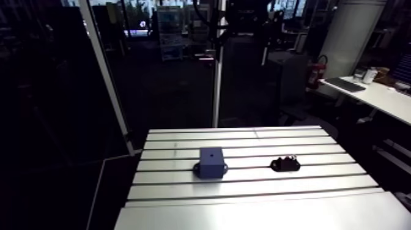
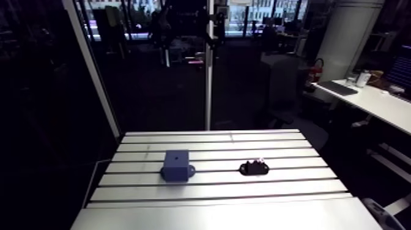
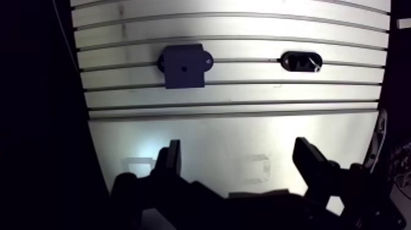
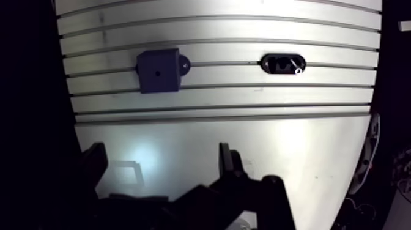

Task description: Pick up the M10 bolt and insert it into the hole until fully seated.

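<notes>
A dark blue block stands on the slotted aluminium table, with a small round hole in its upper face. To its right a black oval holder lies on the table, and a shiny metal piece that looks like the bolt rests in it. In the wrist view my gripper is open, its two fingers wide apart with only bare table between them. Block and holder are both well ahead of the fingers. The gripper shows at the top of the arm view.
The block and the holder lie along the same slot, about a block's length or more apart. A smooth plate covers the table's near part, under the gripper. The table's left edge drops into darkness.
</notes>
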